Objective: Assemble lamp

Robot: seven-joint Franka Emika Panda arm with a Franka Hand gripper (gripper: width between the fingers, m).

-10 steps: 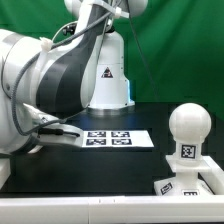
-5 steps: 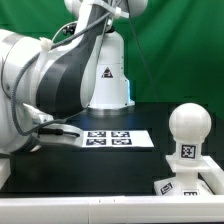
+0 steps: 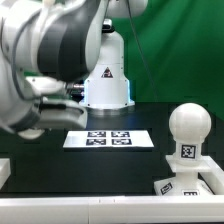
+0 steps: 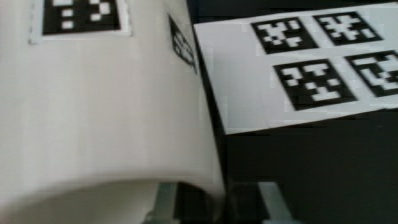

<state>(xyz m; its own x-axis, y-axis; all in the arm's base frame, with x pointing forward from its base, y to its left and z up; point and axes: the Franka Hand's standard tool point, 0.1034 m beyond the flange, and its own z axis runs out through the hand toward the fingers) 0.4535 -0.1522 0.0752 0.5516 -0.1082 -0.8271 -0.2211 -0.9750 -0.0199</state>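
Observation:
The white tapered lamp shade (image 4: 98, 110), with a tag near one end, fills most of the wrist view. My gripper (image 4: 217, 205) is at its wall, one grey finger (image 4: 169, 200) against the shade and the other (image 4: 267, 200) just past its edge, apparently shut on it. In the exterior view the arm (image 3: 50, 60) hides the gripper and most of the shade. The rounded bulb (image 3: 188, 125) stands upright on the flat square base (image 3: 190, 183) at the exterior view's right, well apart from my gripper.
The marker board (image 3: 108, 138) lies flat on the black table in the middle; it also shows beyond the shade in the wrist view (image 4: 311, 60). The robot's white pedestal (image 3: 105, 75) stands behind it before a green backdrop.
The arm has risen from low over the table near the marker board's left end and now sits higher in the exterior view. The bulb and base have not moved.

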